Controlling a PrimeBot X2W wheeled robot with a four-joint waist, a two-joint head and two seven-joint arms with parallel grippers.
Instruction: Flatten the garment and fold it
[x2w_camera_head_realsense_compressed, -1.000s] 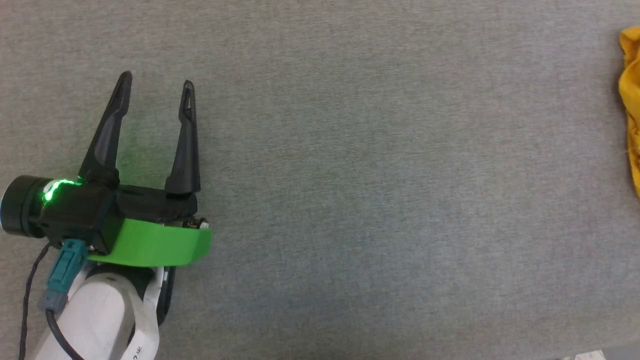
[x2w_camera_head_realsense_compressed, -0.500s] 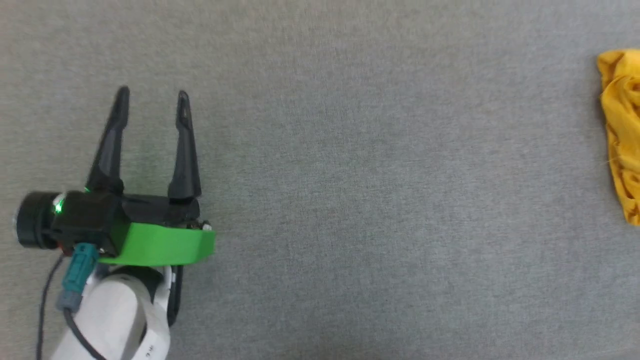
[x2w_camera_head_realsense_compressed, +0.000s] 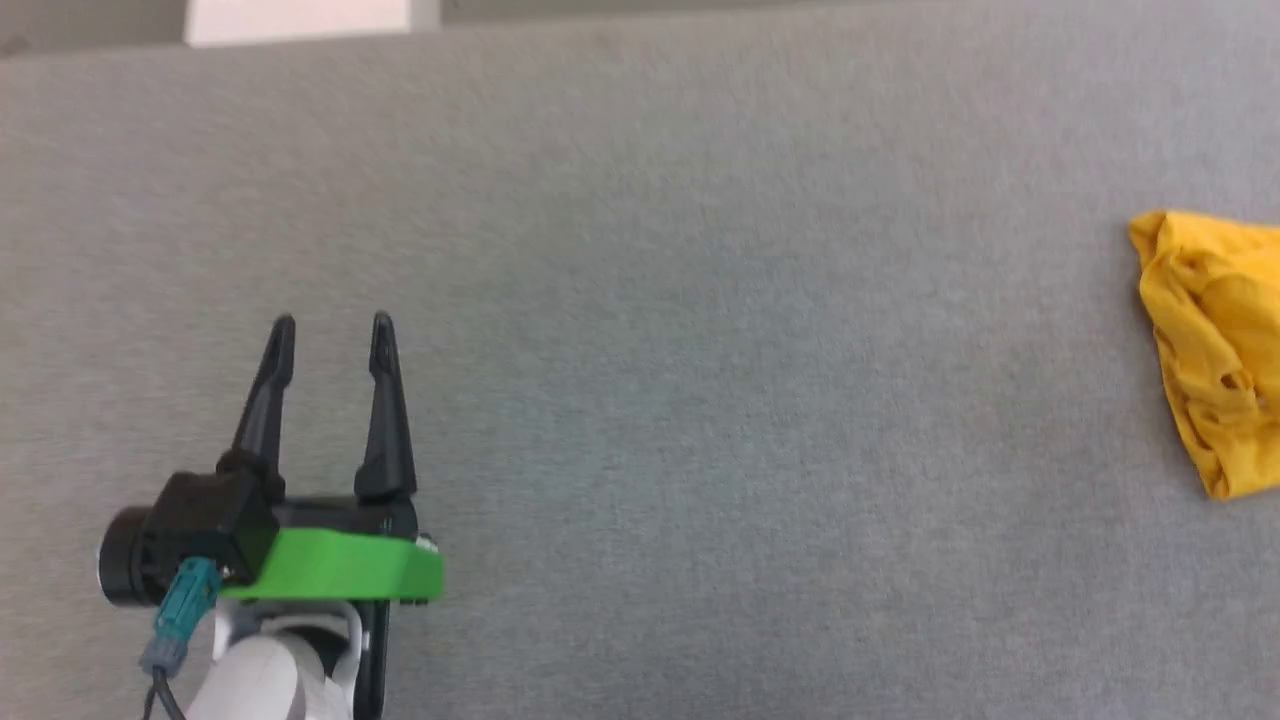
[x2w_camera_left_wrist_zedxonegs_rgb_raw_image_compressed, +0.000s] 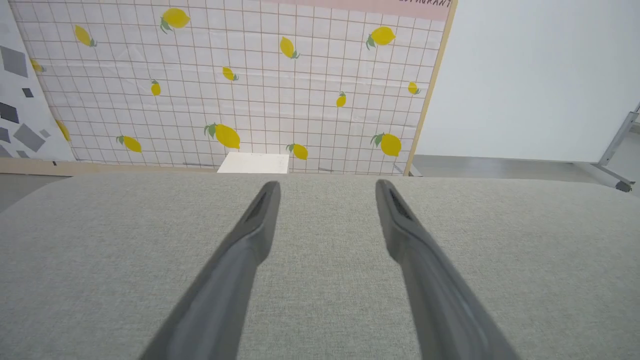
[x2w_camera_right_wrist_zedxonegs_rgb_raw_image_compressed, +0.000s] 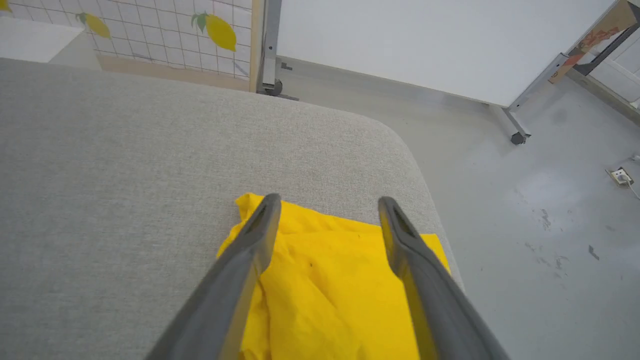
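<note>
The garment (x2w_camera_head_realsense_compressed: 1215, 340) is a crumpled bright yellow heap at the right edge of the grey padded surface (x2w_camera_head_realsense_compressed: 700, 400), cut off by the frame. My left gripper (x2w_camera_head_realsense_compressed: 330, 325) stands open at the lower left, far from the garment, nothing between its fingers. Seen along its own fingers, my left gripper (x2w_camera_left_wrist_zedxonegs_rgb_raw_image_compressed: 327, 185) spans bare grey fabric. In the right wrist view my right gripper (x2w_camera_right_wrist_zedxonegs_rgb_raw_image_compressed: 327, 202) is open above the garment (x2w_camera_right_wrist_zedxonegs_rgb_raw_image_compressed: 325, 290), its two fingers spread over the yellow cloth near the surface's rounded corner. Nothing is held.
The padded surface ends in a rounded right edge (x2w_camera_right_wrist_zedxonegs_rgb_raw_image_compressed: 425, 170), with grey floor (x2w_camera_right_wrist_zedxonegs_rgb_raw_image_compressed: 525, 200) beyond. A lemon-patterned panel (x2w_camera_left_wrist_zedxonegs_rgb_raw_image_compressed: 240, 85) and a white block (x2w_camera_left_wrist_zedxonegs_rgb_raw_image_compressed: 254, 163) stand past the far edge. A metal stand leg (x2w_camera_right_wrist_zedxonegs_rgb_raw_image_compressed: 515, 127) is on the floor.
The head camera has tilted up and turned right, so the far edge and more of the garment show. The left gripper sits lower in the picture, open as before.
</note>
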